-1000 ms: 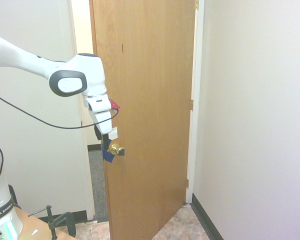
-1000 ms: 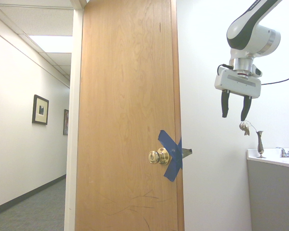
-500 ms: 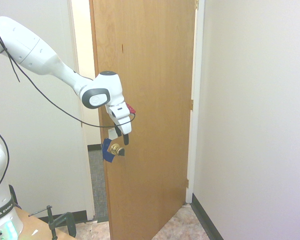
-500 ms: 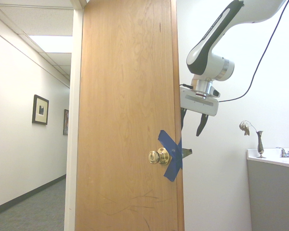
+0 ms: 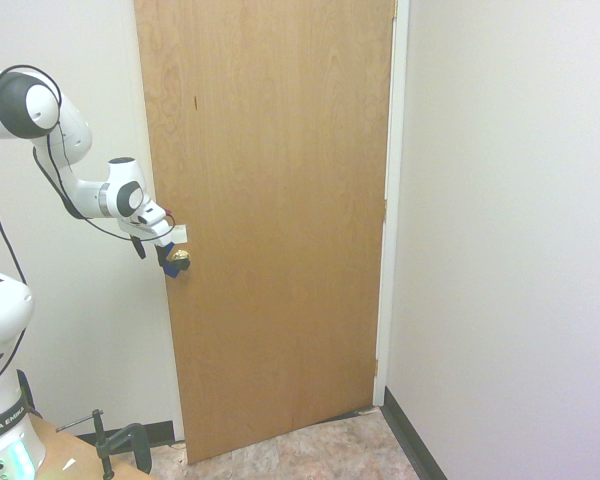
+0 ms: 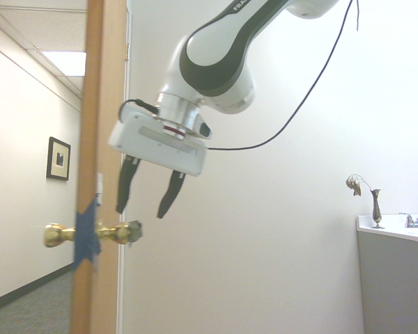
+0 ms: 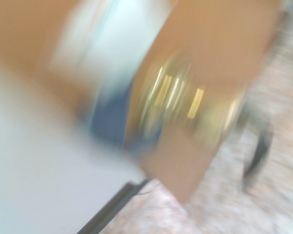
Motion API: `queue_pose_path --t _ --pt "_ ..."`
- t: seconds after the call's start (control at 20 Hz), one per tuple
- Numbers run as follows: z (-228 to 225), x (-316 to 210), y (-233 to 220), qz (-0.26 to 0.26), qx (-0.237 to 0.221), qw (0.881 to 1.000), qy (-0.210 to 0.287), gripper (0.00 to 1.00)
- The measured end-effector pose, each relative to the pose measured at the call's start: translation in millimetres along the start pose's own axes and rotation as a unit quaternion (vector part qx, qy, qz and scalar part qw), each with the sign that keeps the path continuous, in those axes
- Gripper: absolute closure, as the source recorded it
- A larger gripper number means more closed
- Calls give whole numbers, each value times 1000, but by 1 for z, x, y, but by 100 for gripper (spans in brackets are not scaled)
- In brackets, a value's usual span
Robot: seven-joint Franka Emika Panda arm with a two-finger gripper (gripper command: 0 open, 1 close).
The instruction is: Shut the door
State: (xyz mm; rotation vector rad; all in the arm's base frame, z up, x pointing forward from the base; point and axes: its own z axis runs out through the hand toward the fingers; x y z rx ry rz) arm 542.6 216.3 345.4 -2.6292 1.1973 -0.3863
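Observation:
The door [image 5: 280, 220] is a tall light-brown wood slab that fills nearly the whole doorway in the first exterior view. In the second exterior view the door [image 6: 101, 139] shows edge-on. Its brass knob [image 5: 180, 262] sits at the left edge with blue tape [image 6: 88, 233], a white sticker [image 5: 177, 234] and a small red mark [image 5: 195, 102] higher up. My gripper [image 6: 142, 211] is open, its fingers pointing down just above the room-side knob [image 6: 129, 232], close to the door face. The wrist view is motion-blurred, showing the knob [image 7: 171, 92] and tape [image 7: 110, 117].
A white wall [image 5: 510, 240] runs along the right of the doorway, with a dark baseboard [image 5: 415, 440]. A counter [image 6: 397, 233] with a small vase [image 6: 376, 207] stands at the right. Beyond the door lies a hallway with a framed picture [image 6: 58, 158].
The door has swung from wide open to nearly filling the doorway. My arm moved with it, the gripper travelling toward the frame side and coming in close to the knob, still open.

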Motion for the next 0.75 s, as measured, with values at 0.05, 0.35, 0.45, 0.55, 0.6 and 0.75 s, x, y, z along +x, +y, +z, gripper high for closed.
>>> queue_pose_path --t 0.05,0.35,0.45,0.55,0.6,0.75 --pt "8 -9 -18 -10 -3 1000 -3 0" --pt "-7 28 -23 -15 -14 1000 -9 0" --pt "-35 34 -5 -17 -28 999 -17 0" --pt "-68 42 20 -14 -49 999 -12 0" --pt "-82 46 34 -13 -60 998 -10 0" --pt "-120 57 84 3 -91 996 -8 0"
